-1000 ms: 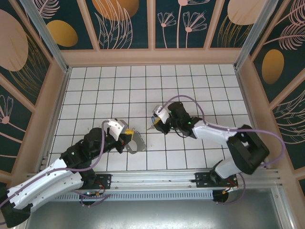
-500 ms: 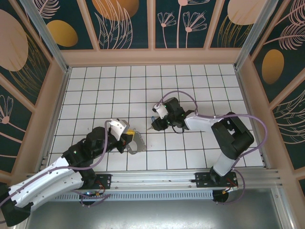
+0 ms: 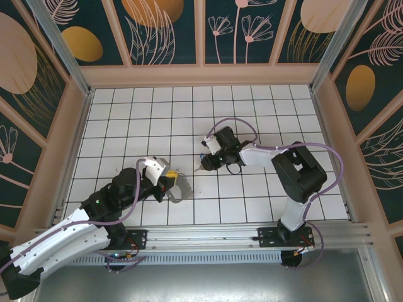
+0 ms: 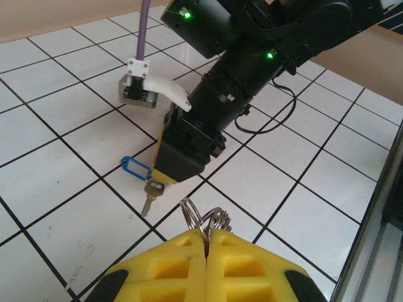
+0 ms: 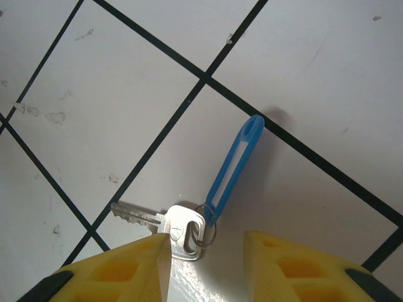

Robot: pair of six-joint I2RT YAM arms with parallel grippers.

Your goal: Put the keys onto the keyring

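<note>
Key (image 5: 165, 221): lies flat on the worktop (image 5: 315, 75), near its middle in the overhead view. It is thin, silvery metal with a squarish head. The toothed blade points toward 9 o'clock in the right wrist view.

A small split ring (image 5: 205, 234) passes through the head. Hung from that ring is a blue tag (image 5: 234, 165) — a long oval of plastic with a pale strip down its middle and a hole at the far end. The tag is tilted up, its far end off the worktop, and points to 1 o'clock from the head, its tip just short of a black grid line.

Right fingers (image 5: 113, 270): yellow, with moulded recesses, spread apart and low over the worktop. The key's head and split ring sit in the gap. The head is right at the tip of the 9 o'clock finger; whether it touches I cannot tell. Nothing is pinched.

Keyring (image 4: 203, 217): in the left wrist view it shows as silvery wire loops standing up from the fingertips. From overhead it reads as a tiny wire loop at the fingertips. It is off the worktop, at about 8 o'clock from the key — near it, but apart.

Left fingers (image 4: 182, 264): same yellow moulding, pressed together and pinching the base of the keyring.

Worktop surface: white glossy squares with black lines, and a few faint scuffs. The right arm (image 4: 220, 107) is black-bodied and shows two green lights. Around the worktop stand walls (image 3: 164, 31) in dark teal with a painted leaf pattern, framed in pale wood.
</note>
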